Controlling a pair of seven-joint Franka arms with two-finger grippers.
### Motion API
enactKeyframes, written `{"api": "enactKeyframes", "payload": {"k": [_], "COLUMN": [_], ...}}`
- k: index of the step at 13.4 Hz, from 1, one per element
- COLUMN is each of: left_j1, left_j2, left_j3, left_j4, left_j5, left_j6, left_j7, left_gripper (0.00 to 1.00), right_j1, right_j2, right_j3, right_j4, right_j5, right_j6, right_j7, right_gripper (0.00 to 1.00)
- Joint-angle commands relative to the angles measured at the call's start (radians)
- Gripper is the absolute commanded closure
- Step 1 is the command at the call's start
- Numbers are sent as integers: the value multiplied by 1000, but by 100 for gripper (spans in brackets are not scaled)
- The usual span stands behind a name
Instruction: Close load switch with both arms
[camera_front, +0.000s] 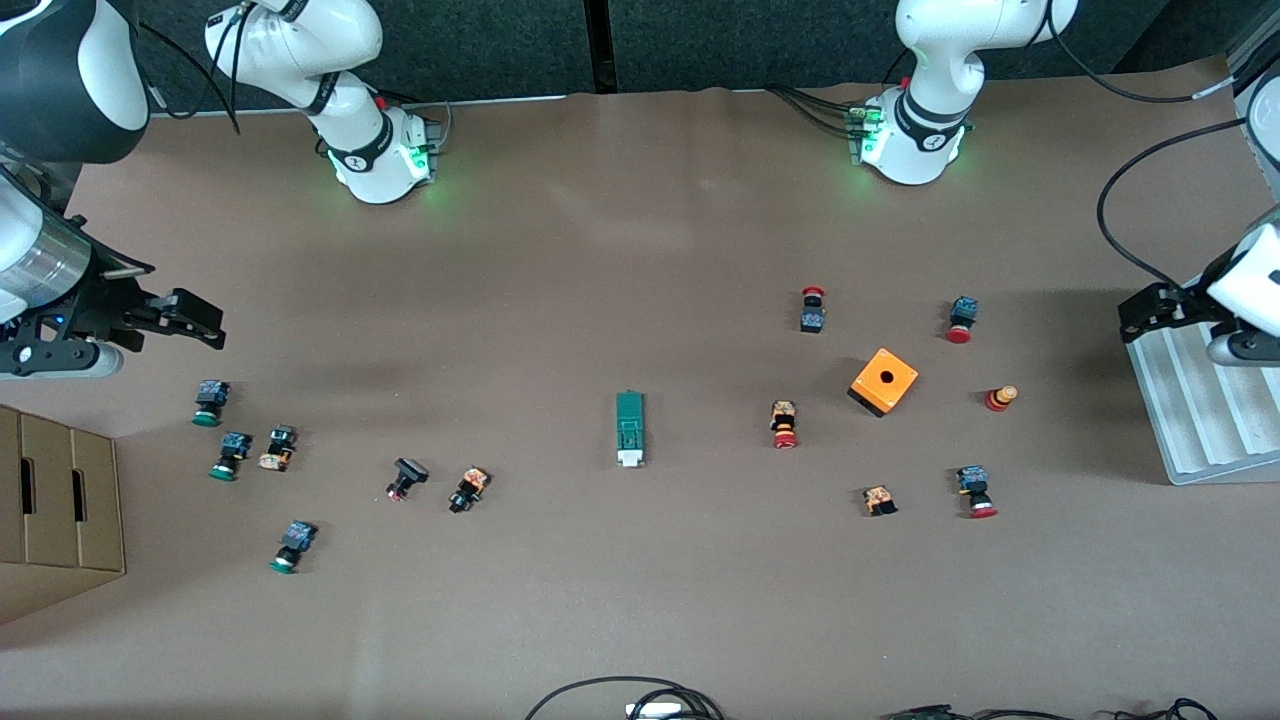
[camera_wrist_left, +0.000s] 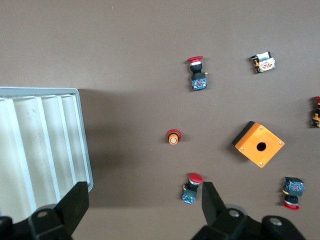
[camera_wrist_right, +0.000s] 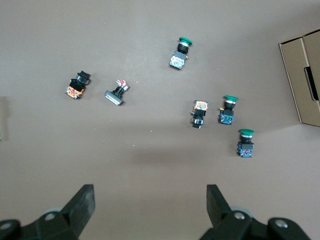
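The narrow green rectangular load switch lies flat near the middle of the brown table, its long axis running from the robots' bases toward the front camera, white tab at the nearer end. Toward the left arm's end sits an orange square box with a hole. The left gripper hangs over a ribbed grey tray, jaws spread wide and empty. The right gripper hovers above green-capped push buttons, likewise wide open, holding nothing.
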Motion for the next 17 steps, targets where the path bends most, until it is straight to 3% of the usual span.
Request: {"api": "enactKeyframes", "payload": {"k": [1, 5, 17], "left_j1": [4, 2, -5], "left_j2": [-22, -12, -12], "left_j3": [5, 2, -3], "left_j4": [18, 65, 84], "left_j5": [-3, 0, -2], "left_j6": [-60, -132, -146], "left_j7": [-45, -102, -113], "left_gripper": [0, 0, 0], "right_j1": [-8, -10, -8], "right_j2": [0, 1, 1], "right_j3": [6, 6, 8], "right_j4": [10, 10, 10], "right_j5": [6, 6, 4], "right_j6": [5, 11, 13], "right_j7": [-2, -2, 0], "right_gripper": [0, 0, 0]}}
